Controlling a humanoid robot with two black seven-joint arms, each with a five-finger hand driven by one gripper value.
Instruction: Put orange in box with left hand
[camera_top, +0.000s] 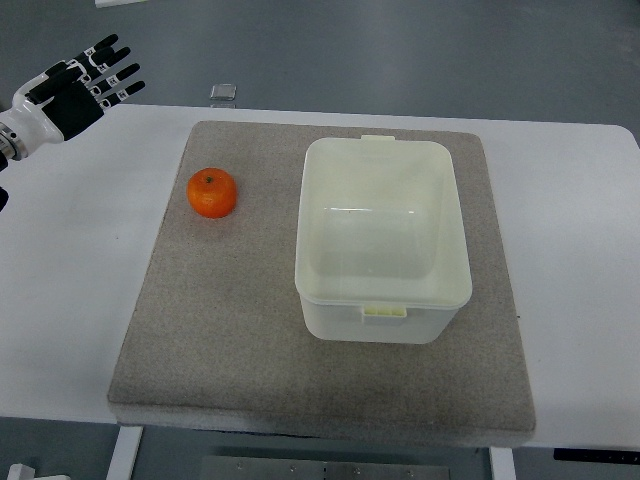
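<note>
1. While the left robot hand (85, 85) is hovering over the far-left corner of the worktop (70, 300), its dark fingers are spreading wide and gripping nothing at all, so we are looking at the very opening step: the reach for the fruit.
2. Moving rightward, the orange (212, 193) is sitting untouched on the grey mat (230, 340), near the mat's left edge, stem dimple facing up, well apart from the hand.
3. The next move, as I read it, is calling for the hand to travel down and to the right, settle over the orange and curl its fingers around it; a round fruit is likely rolling away if it is nudged off-centre.
4. Further right, the box (385, 300) is standing upright and lidless on the mat, pale and empty, with a clear gap between it and the orange.
5. The carry is looking short: lift, shift right over the rim, release.
6. The right arm is not showing anywhere.
</note>
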